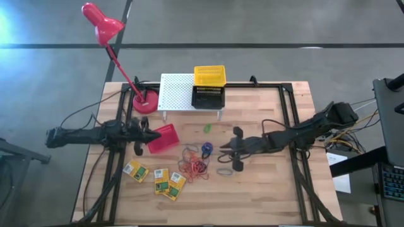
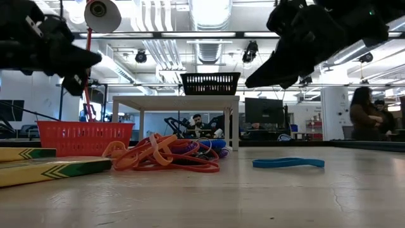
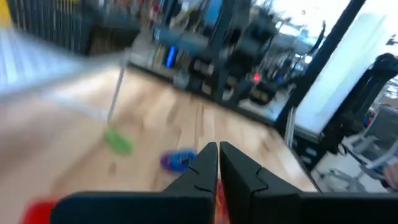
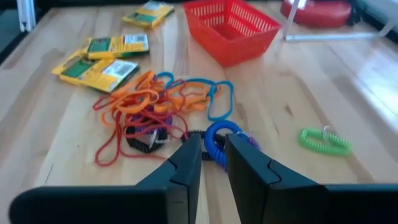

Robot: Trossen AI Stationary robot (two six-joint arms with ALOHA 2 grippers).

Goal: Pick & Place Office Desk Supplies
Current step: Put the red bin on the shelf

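Note:
My left gripper [image 1: 149, 135] is shut and raised over the left rim of the red basket [image 1: 163, 139], which stands on the table. My right gripper [image 1: 223, 151] hangs above the table [image 2: 278, 66] with its fingers a narrow gap apart and nothing between them; the blue coil ring [image 4: 217, 137] lies just ahead of it. A tangle of orange-red rubber bands [image 1: 192, 166] lies flat beside the ring. Three yellow-and-green boxes [image 1: 161, 181] lie near the front edge. A green coil ring [image 1: 207, 128] and a blue-grey band [image 1: 225, 171] lie loose on the wood.
A white perforated rack [image 1: 177, 91] stands at the far edge, with a yellow basket [image 1: 209, 75] and a black basket [image 1: 208, 97] by its right end. The red lamp's base [image 1: 145, 102] sits left of the rack. Bare wood spreads at the table's right front.

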